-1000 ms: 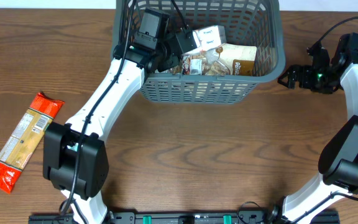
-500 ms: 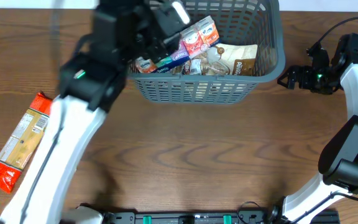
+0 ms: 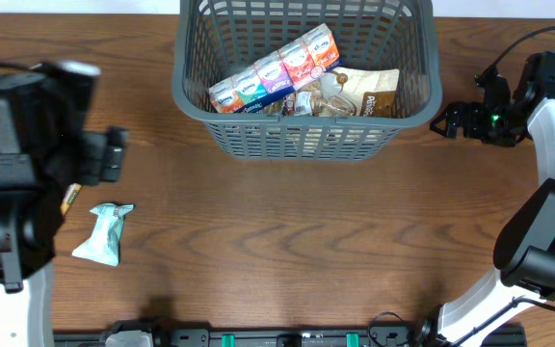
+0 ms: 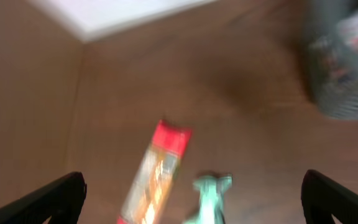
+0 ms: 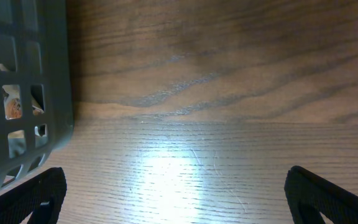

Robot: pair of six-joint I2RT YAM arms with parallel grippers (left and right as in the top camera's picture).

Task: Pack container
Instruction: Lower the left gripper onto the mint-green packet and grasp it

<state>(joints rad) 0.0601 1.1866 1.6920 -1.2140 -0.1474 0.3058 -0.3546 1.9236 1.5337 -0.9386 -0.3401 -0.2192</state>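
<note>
a brown wooden table carries the container at its far edge, with a row of small colourful packs and snack bags inside. the left gripper hangs over the table's left side, fingers wide apart, above a red-orange packet and a teal packet. the right gripper sits just beside the container's right wall, fingers spread, holding nothing.

Brown wood-grain table, glossy sheen
</note>
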